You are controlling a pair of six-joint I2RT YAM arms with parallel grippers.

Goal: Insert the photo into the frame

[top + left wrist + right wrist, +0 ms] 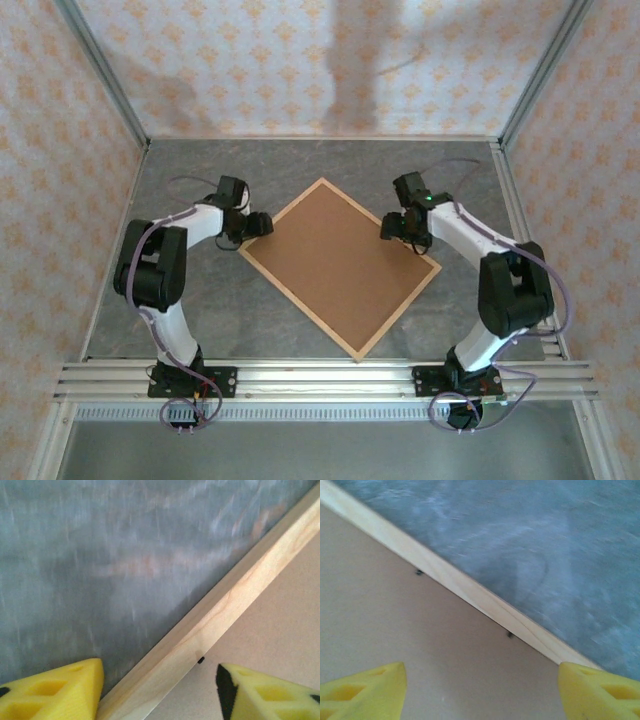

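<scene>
The frame [298, 306] of thin pale wood lies flat as a diamond in the middle of the table, with a brown backing board [340, 262] filling it. The photo is hidden. My left gripper [258, 224] hovers at the frame's upper-left side. In the left wrist view it [160, 672] is open, its yellow fingers either side of the wood strip [235, 595], one over the table and one over the board [280, 630]. My right gripper [392, 228] is over the upper-right side; it [481, 672] is open above the board [395, 620] beside the strip [445, 575].
The grey tabletop [200, 310] surrounds the frame. Small dark tabs [509, 634] sit along the strip's inner edge, one also by my left fingers [200, 659]. Patterned walls enclose three sides, and an aluminium rail [320, 375] runs along the near edge.
</scene>
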